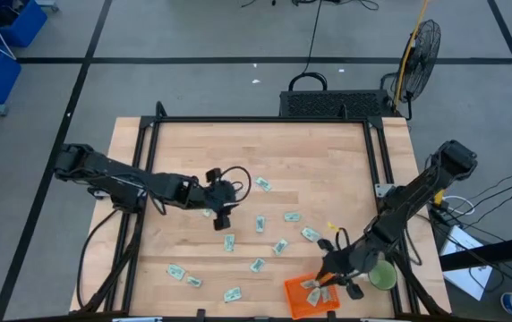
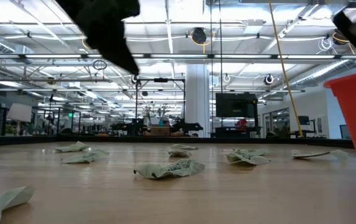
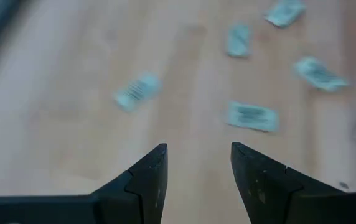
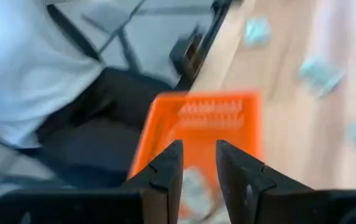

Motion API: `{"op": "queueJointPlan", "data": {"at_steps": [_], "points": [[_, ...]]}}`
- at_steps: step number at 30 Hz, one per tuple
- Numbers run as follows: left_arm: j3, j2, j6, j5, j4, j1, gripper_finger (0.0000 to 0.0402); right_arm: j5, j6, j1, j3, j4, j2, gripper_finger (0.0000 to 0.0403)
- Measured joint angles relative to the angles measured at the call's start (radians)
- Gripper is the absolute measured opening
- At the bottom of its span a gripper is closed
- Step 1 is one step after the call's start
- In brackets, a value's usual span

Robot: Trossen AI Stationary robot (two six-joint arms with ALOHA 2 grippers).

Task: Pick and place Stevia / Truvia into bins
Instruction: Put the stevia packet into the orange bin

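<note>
Sachets (image 1: 260, 223) scattered, one orange basket (image 1: 299, 304)

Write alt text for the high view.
Seen from above, the right gripper hovers over an orange basket holding a few sachets at the wooden table's near edge, beside a green mug. The left gripper, open, hangs over loose sachets scattered mid-table.

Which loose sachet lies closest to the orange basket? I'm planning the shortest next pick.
The sachet just up and to the left of the orange basket in the high view. The other loose sachets lie farther left or higher on the table.
</note>
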Motion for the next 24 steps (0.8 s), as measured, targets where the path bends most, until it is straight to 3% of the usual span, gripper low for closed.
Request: {"op": "queueJointPlan", "data": {"at_steps": [3,6,9,16,20,24], "points": [[-0.023,0.009,-0.126,0.123,-0.100,-0.022,0.0182,0.138,-0.166,-0.012,-0.001,-0.004,-0.037,0.0091],[-0.055,0.058,-0.198,0.152,-0.115,-0.073,0.0182,0.251,-0.281,-0.020,-0.007,0.002,-0.059,0.0091],[-0.079,0.095,-0.310,0.089,-0.159,-0.113,0.0182,0.285,-0.330,-0.036,-0.008,-0.007,-0.058,0.0091],[-0.088,0.137,-0.347,-0.161,-0.220,-0.128,0.0182,0.342,-0.386,-0.075,-0.009,0.027,-0.051,0.0091],[-0.089,0.199,-0.407,-0.149,-0.213,-0.095,0.0182,0.414,-0.454,-0.087,-0.009,0.048,-0.055,0.0091],[-0.089,0.272,-0.416,-0.147,-0.236,-0.073,0.0181,0.416,-0.535,-0.108,-0.009,0.060,-0.056,0.0091]]}}
